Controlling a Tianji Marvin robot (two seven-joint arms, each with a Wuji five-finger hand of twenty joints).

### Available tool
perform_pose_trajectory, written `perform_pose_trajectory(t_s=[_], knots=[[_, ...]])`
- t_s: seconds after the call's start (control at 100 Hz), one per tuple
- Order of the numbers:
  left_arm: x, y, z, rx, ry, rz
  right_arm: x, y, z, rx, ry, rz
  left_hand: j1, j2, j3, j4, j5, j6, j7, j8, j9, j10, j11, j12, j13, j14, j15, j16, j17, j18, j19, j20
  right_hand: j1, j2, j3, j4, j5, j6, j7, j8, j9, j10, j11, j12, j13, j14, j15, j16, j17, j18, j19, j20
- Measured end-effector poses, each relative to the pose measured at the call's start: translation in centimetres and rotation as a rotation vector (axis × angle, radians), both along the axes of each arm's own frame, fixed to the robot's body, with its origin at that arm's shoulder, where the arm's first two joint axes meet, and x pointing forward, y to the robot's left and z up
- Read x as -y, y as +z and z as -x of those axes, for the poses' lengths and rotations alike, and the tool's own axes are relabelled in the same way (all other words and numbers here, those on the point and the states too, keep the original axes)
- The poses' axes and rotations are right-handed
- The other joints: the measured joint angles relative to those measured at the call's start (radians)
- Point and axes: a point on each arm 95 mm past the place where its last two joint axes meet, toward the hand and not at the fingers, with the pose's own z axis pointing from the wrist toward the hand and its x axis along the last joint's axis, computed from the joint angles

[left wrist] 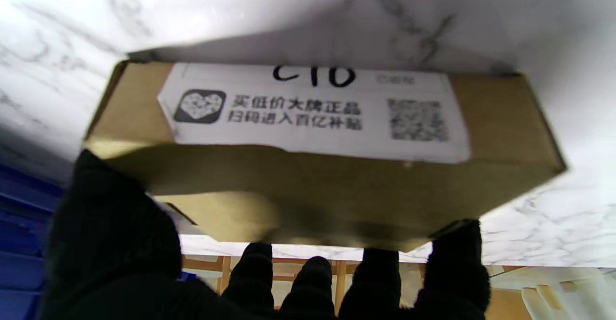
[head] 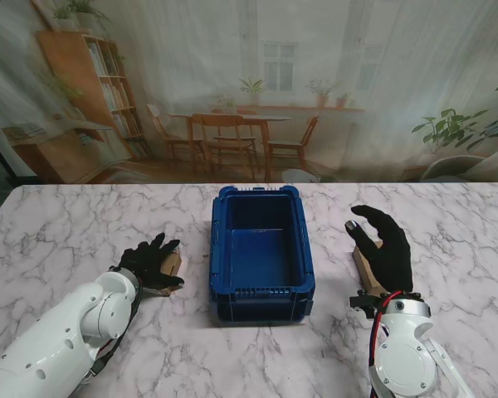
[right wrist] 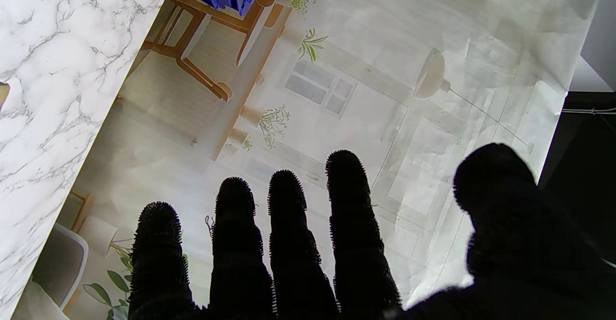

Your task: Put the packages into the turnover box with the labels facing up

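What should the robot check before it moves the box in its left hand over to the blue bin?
1. Label showing: ok. The white label is visible on the left box in the left wrist view.
2. Left hand on the box: ok. Its fingers are spread against the box.
3. Grip firm enough to lift: cannot tell.
4. Bin ready: ok. It sits open in the middle, nothing seen inside.
5. Right hand out of the way: ok. It is open, fingers spread, beside the bin.
6. Right box label facing up: cannot tell. The hand hides most of it.
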Motion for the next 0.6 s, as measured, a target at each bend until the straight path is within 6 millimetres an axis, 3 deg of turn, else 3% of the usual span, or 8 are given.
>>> perform_pose_trajectory(t_s=[0.09,0.27,0.5,0.6], knots=[[-0.04,-0.17,0.02,-0.001,0.003,-0.008,-0.02,0.0,-0.01,0.0,0.001,0.0,0.0,-0.018,-0.005,-0.001,0.001,0.0,0.0,0.0,0.0,0.024,0.001,0.024,0.002,-0.001,0.007,0.051,0.014,0.0,0.006,0.005,0.0,0.0,0.0,0.0,0.0,0.0,0.0,0.0,0.0,0.0,0.0,0.0,0.0,0.0,0.0,0.0,0.0,0.0,-0.002,0.0],[-0.06,-0.12,-0.01,0.003,0.011,-0.014,-0.06,-0.01,-0.01,-0.001,0.002,0.0,0.0,-0.048,-0.008,0.012,0.023,0.024,0.097,0.189,0.027,0.087,0.139,0.41,0.011,-0.003,0.047,0.282,0.045,0.003,0.017,0.013,0.0,0.0,0.0,0.0,0.0,0.0,0.0,0.0,0.0,0.0,0.0,0.0,0.0,0.0,0.0,0.0,0.0,0.0,-0.007,0.001],[-0.12,0.02,0.0,-0.009,0.018,-0.02,-0.1,-0.02,0.0,-0.001,0.003,0.0,-0.001,-0.073,-0.001,0.103,0.057,0.025,0.119,0.275,0.051,0.097,0.237,0.62,0.011,-0.005,0.099,0.477,0.075,0.036,0.045,0.015,0.0,0.0,0.0,0.0,0.0,0.0,0.0,0.0,0.0,0.0,0.0,0.0,0.0,0.0,0.0,0.0,0.0,0.001,-0.008,0.002],[-0.15,-0.02,0.11,0.004,0.02,-0.019,-0.12,-0.03,-0.01,-0.001,0.003,-0.001,-0.001,-0.074,-0.001,0.128,0.058,0.025,0.209,0.405,0.052,0.096,0.315,0.711,0.025,-0.005,0.116,0.514,0.098,0.059,0.045,0.015,0.0,0.0,0.0,0.0,0.0,0.0,0.0,0.0,0.0,0.0,0.0,0.0,0.0,0.0,0.0,0.0,0.0,0.001,-0.009,0.002]])
